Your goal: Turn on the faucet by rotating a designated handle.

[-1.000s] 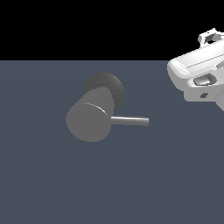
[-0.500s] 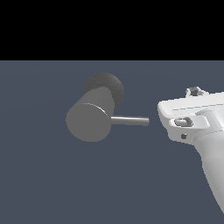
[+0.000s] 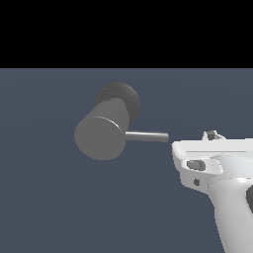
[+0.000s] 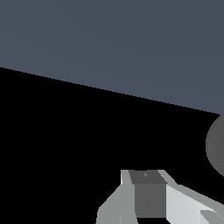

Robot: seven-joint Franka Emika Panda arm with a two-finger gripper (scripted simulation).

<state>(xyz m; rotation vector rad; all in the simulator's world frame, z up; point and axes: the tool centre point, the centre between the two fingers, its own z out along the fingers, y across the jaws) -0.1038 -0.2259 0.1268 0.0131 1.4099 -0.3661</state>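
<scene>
The faucet [image 3: 101, 136] is a thick matte grey cylinder leaning toward the camera from a darker round base [image 3: 121, 99]. The handle [image 3: 147, 136], a thin grey rod, projects from the cylinder toward the exterior view's right. My white gripper [image 3: 211, 135] is to the right of the rod's free end, a little apart from it and not touching. Its body fills the lower right. In the wrist view the fingers [image 4: 146, 177] sit together with nothing between them, and a grey rounded part of the faucet [image 4: 216, 146] shows at the edge.
The flat dark blue-grey floor [image 3: 59, 207] spreads around the faucet, with black background beyond its far edge. No other objects show.
My gripper has come down from the upper right and toward the exterior view's left, ending close to the rod's free end. The faucet and handle have not moved.
</scene>
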